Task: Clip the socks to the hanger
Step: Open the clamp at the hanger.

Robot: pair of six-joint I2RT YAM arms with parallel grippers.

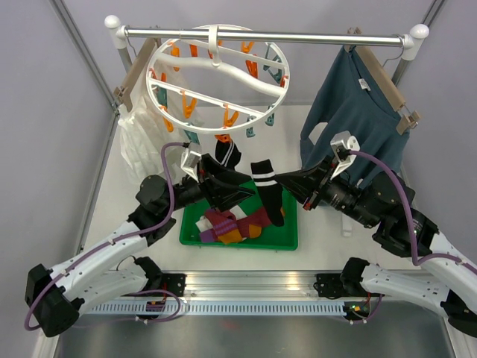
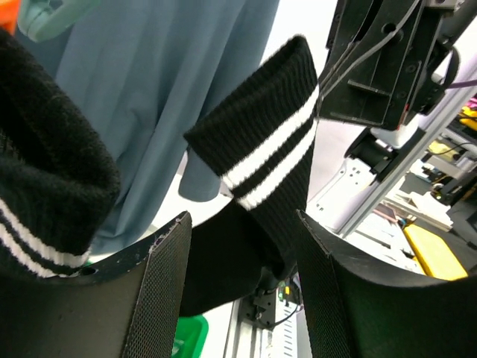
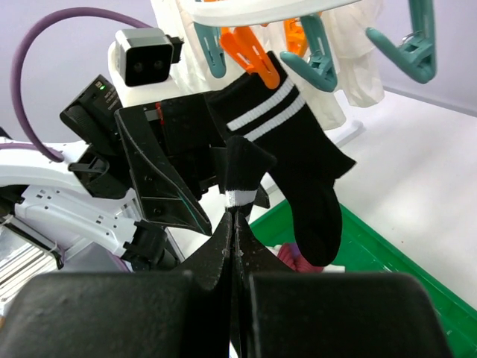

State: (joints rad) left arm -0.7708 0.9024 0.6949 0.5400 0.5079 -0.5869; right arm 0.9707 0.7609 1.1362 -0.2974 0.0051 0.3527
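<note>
R claw [image 3: 237, 212] is pinched fully shut on the cuff edge of the striped sock [image 1: 267, 186]. Sock is held in air over green tray [image 1: 291, 242], long axis approx vertical, foot end down. L claw [image 2: 242, 224] is part open, fingertips just short of the sock w/o clamping. Hanger [image 1: 223, 72] sits up & behind both claws, prob nearer L arm. Clipped sock [image 3: 298, 156] hangs from orange clip [image 3: 250, 56].

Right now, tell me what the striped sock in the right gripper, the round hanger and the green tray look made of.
The striped sock: matte knit fabric, ribs visible at the cuff. The round hanger: likely moulded plastic, smooth white, slight sheen. The green tray: probably hard plastic, even colour, thin rigid rim.
</note>
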